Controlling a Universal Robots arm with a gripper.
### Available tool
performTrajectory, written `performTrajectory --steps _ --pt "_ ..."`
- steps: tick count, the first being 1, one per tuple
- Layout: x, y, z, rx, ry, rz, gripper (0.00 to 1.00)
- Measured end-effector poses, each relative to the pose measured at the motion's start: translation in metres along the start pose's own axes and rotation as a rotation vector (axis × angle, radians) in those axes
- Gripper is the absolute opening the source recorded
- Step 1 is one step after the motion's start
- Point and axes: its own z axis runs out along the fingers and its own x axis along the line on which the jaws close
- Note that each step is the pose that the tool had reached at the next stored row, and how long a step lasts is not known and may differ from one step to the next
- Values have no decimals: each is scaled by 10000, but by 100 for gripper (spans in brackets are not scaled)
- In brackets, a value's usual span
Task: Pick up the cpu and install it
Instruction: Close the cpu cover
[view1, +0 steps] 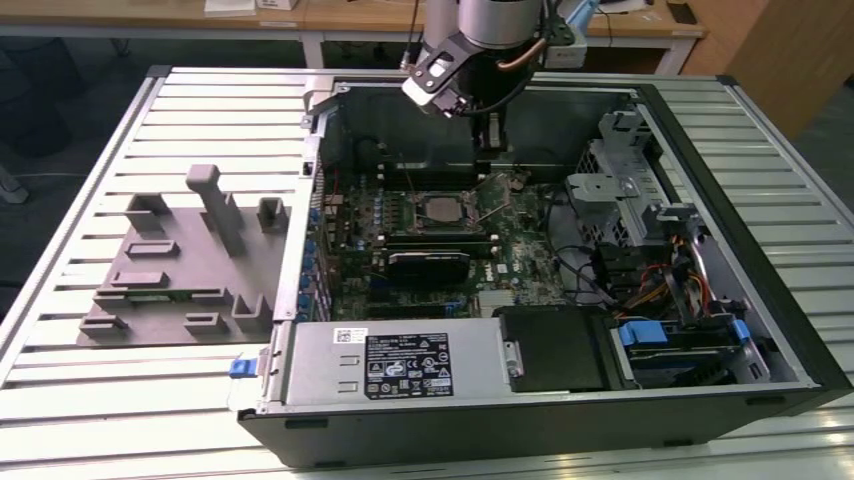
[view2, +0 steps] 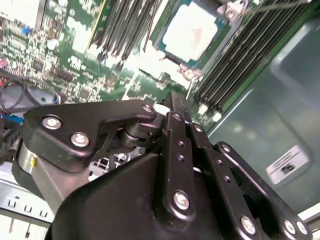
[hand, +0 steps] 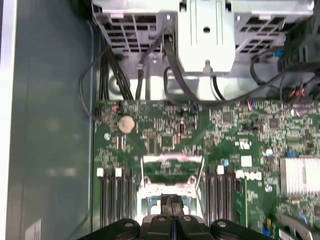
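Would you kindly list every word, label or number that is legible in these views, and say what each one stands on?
No text is legible enough to quote.
On the power supply, the black label: print too small.
Beside that, the white sticker: too small.
On the case wall, the grey sticker: blurred.
On the cpu, a faint marking: blurred.

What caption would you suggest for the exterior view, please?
Gripper poised near the cpu, which lies on the motherboard inside the open computer case.
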Motion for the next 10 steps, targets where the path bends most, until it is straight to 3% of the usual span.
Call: performTrajectory --steps 10 --pt "10 267 16 1 -2 1 11"
